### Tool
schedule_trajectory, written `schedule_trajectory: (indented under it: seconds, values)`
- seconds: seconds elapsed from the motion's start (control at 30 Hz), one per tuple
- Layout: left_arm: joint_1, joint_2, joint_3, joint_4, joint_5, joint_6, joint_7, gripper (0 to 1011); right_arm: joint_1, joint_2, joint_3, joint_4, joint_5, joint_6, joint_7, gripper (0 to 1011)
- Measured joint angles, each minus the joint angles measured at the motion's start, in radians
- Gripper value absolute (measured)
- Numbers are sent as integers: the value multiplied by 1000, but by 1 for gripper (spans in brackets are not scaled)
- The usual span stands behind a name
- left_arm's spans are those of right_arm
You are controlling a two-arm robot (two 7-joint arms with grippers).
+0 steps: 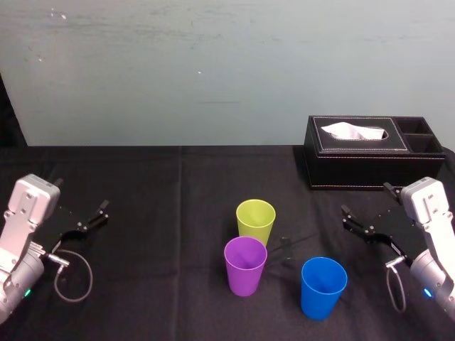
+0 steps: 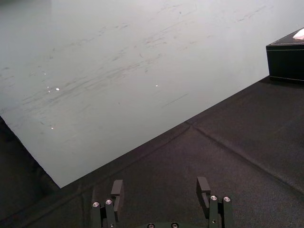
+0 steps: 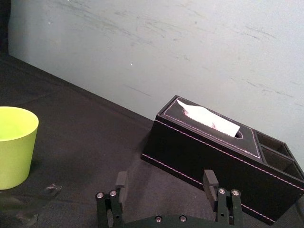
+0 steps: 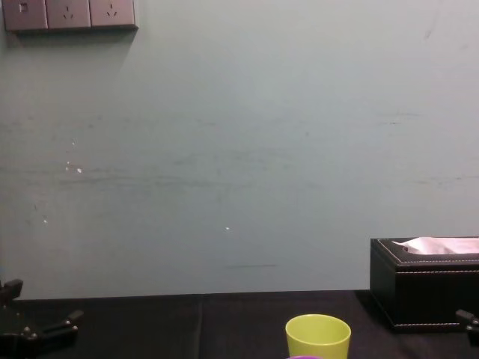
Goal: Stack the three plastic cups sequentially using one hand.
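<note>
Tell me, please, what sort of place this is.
Probably a lab robot bench: a black-clothed table, wall sockets, a black tissue box, with the left gripper and right gripper parked either side.

The lime-green cup (image 1: 255, 220), purple cup (image 1: 245, 265) and blue cup (image 1: 323, 286) contrast with the black, white-stitched tissue box (image 1: 355, 169).

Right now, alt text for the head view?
Three unstacked cups stand upright on a black table: green cup behind purple cup, blue cup rightmost. Left hand and right hand are open at the sides; tissue box back right.
</note>
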State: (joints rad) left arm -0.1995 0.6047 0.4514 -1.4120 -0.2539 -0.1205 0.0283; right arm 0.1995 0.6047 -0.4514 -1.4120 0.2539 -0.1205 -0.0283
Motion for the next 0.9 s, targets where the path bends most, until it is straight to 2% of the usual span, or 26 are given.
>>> schedule_trajectory:
  seconds: [0.9]
  values:
    - [0,0,0,0,0,0,0,1000,0,0,0,0,0,0,0,1003]
